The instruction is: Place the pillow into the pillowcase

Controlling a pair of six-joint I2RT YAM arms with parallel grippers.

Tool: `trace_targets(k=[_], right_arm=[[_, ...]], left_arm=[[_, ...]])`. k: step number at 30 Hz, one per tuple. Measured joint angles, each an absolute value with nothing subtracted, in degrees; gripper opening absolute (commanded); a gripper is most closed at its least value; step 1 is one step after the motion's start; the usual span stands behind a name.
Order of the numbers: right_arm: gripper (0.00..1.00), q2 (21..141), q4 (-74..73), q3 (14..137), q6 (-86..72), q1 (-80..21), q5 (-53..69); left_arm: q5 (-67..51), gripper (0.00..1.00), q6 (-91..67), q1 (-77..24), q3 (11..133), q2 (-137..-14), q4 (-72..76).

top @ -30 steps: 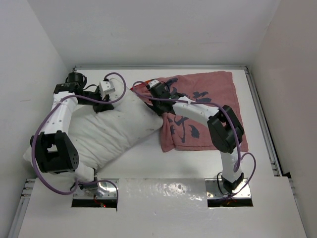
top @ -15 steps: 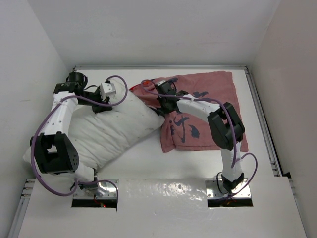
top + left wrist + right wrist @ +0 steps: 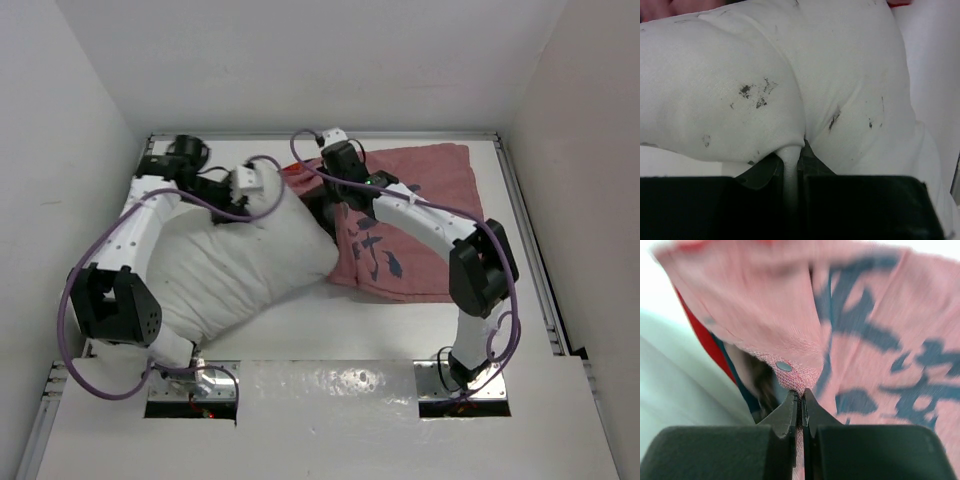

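Left gripper (image 3: 790, 156) pinches a pillow (image 3: 240, 265) fold, right gripper (image 3: 801, 399) pinches the pillowcase (image 3: 430, 190) hem; pillow only meets the mouth, insertion not yet done.

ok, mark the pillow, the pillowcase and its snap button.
pillow (image 3: 240, 265): top view, middle of its white body.
pillowcase (image 3: 440, 185): top view, flat pink part at the far right.
snap button (image 3: 784, 366): right wrist view, centre of the grey stud.
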State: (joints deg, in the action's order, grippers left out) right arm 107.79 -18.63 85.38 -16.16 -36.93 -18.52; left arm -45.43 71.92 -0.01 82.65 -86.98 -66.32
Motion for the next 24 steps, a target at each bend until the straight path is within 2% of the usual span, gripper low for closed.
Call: trace_targets(k=[4, 7, 13, 19, 24], right_arm=[[0.00, 106.8, -15.4, 90.4, -15.8, -36.9, -18.8], [0.00, 106.8, -14.8, 92.3, -15.5, -36.9, -17.6], [0.00, 104.4, -12.3, 89.1, -14.7, -36.8, -10.4], [0.00, 94.7, -11.7, 78.6, -12.2, -36.8, -0.6], [0.00, 87.9, -15.7, 73.3, -7.7, -36.8, 2.2]], left_arm=[[-45.7, 0.00, 71.1, -14.6, 82.9, -87.7, -66.2], [-48.2, 0.00, 70.9, -20.4, 82.8, -89.7, -66.4], [-52.4, 0.00, 67.3, -21.3, 83.0, -95.7, -64.6], [-52.4, 0.00, 58.1, -20.4, 83.7, -97.8, -56.8], [-52.1, 0.00, 52.0, -16.5, 85.8, -99.9, -53.0]])
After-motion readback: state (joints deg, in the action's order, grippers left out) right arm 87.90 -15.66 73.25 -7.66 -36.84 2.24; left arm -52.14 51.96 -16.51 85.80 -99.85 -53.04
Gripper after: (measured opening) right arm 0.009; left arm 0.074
